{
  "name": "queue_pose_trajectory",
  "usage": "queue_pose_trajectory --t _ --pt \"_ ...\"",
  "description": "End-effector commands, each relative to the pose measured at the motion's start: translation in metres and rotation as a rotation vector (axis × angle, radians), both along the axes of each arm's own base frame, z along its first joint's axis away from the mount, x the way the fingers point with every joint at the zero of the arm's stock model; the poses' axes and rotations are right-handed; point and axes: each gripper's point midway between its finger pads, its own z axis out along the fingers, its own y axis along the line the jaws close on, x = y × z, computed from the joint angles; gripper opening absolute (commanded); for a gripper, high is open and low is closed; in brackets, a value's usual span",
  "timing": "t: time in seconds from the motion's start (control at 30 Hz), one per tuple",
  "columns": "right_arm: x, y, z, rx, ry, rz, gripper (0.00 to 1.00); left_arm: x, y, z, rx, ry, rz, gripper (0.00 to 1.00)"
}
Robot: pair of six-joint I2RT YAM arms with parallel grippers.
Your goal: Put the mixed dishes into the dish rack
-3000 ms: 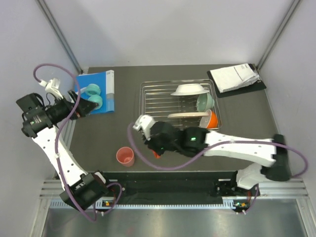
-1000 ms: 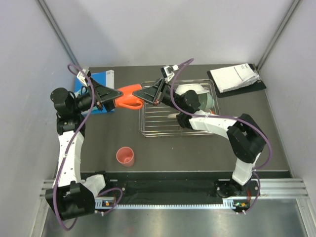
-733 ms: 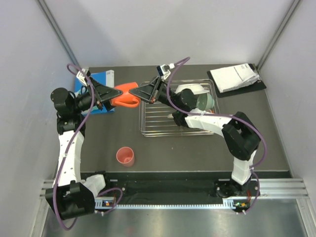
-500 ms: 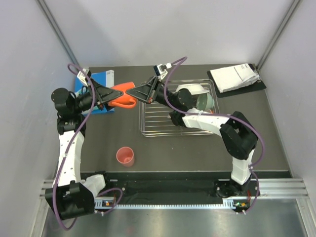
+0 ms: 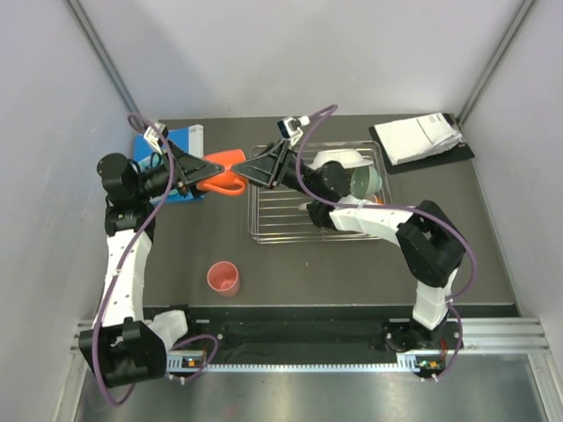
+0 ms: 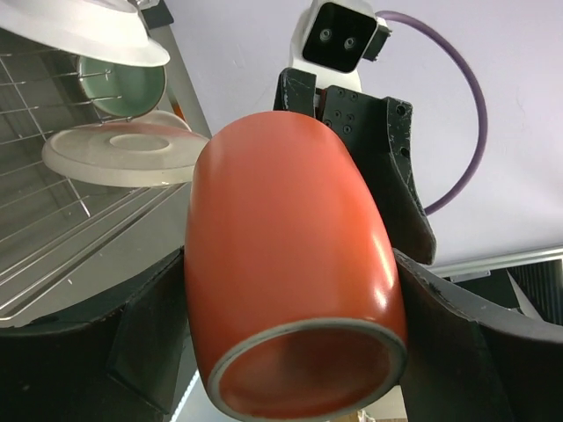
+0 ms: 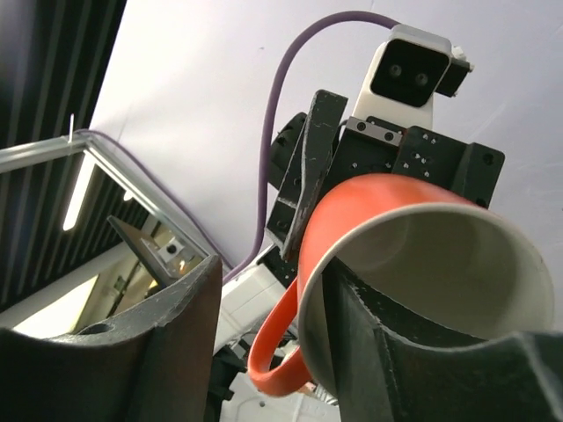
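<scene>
The orange white-lined mug (image 5: 224,171) hung in the air just off the left end of the dish rack (image 5: 281,215), lying on its side between the two arms, well above the tabletop (image 5: 334,272). The left tool (image 5: 201,172) was closed on it, with a finger pressed to each side of the barrel and the base toward that wrist. The right tool (image 5: 249,167) stood open at the mouth end. Its jaws were parted around the handle loop and rim, with daylight showing beside the handle. The mug looked like glazed ceramic — stiff, slick, probably fairly heavy and likely to chip if dropped onto wire. A squeeze across the barrel seemed the safer hold. The rounded sides could slip, so the pads belonged at the widest part. The pink cup (image 5: 223,279) stood alone on the tabletop.
</scene>
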Motion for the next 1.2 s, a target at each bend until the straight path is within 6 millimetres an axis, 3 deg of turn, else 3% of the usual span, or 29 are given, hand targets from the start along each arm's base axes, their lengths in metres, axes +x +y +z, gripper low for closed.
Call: queue_pose_trajectory --t 0.0,0.17,0.2,0.27,0.3,0.37,0.4,0.5,0.53,0.57,0.6,0.63,0.67,0.7,0.73,0.77,0.83,0.93,1.17 --pt "-0.018 -0.049 0.036 0.136 -0.14 -0.042 0.5 -0.002 -0.001 0.024 0.035 -0.119 0.006 0.0" --pt "-0.02 -0.067 0.025 0.081 -0.158 -0.04 0.58 0.002 0.0 0.028 0.056 -0.148 0.008 0.0" --pt "-0.015 -0.07 0.008 0.031 -0.14 -0.048 0.58 0.005 0.001 0.028 0.085 -0.183 0.016 0.0" --pt "-0.02 -0.082 0.002 -0.014 -0.167 -0.058 0.59 0.012 0.004 0.028 0.115 -0.149 0.04 0.0" --pt "-0.012 -0.091 -0.016 -0.057 -0.134 -0.083 0.59 0.015 0.006 0.036 0.176 -0.245 0.056 0.0" --pt "-0.015 -0.108 -0.015 -0.07 -0.137 -0.112 0.56 0.029 0.007 0.02 0.224 -0.165 0.095 0.0" --pt "-0.015 -0.115 -0.023 -0.091 -0.135 -0.121 0.55 0.04 0.008 0.02 0.293 -0.23 0.093 0.0" --pt "-0.026 -0.128 -0.012 -0.133 -0.212 -0.177 0.53 0.061 0.01 0.0 0.464 -0.235 0.159 0.0" --pt "-0.04 -0.138 0.007 -0.119 -0.275 -0.206 0.54 0.064 0.002 -0.004 0.501 -0.244 0.145 0.0" --pt "-0.033 -0.136 -0.003 -0.202 -0.292 -0.256 0.55 0.069 0.002 -0.01 0.538 -0.236 0.151 0.0" --pt "-0.033 -0.141 0.007 -0.214 -0.327 -0.312 0.55 0.08 0.007 -0.018 0.605 -0.225 0.185 0.0" --pt "-0.044 -0.153 0.024 -0.214 -0.37 -0.358 0.57 0.081 -0.004 -0.021 0.636 -0.239 0.161 0.0" --pt "-0.041 -0.156 0.016 -0.282 -0.392 -0.403 0.57 0.084 -0.006 -0.025 0.676 -0.243 0.165 0.0" --pt "-0.044 -0.161 0.023 -0.298 -0.413 -0.427 0.58 0.094 -0.004 -0.031 0.755 -0.253 0.185 0.0" --pt "-0.055 -0.171 0.037 -0.287 -0.453 -0.461 0.59 0.093 -0.018 -0.036 0.79 -0.271 0.158 0.0" --pt "-0.054 -0.175 0.028 -0.351 -0.461 -0.487 0.59 0.096 -0.023 -0.04 0.819 -0.28 0.147 0.0" --pt "-0.063 -0.189 0.042 -0.35 -0.497 -0.551 0.6 0.099 -0.043 -0.055 0.919 -0.322 0.082 0.0" --pt "-0.069 -0.203 0.04 -0.387 -0.493 -0.602 0.6 0.106 -0.069 -0.072 1.029 -0.375 -0.036 0.0" --pt "-0.075 -0.219 0.027 -0.436 -0.463 -0.654 0.59 0.15 -0.084 -0.102 1.092 -0.327 -0.119 0.0"
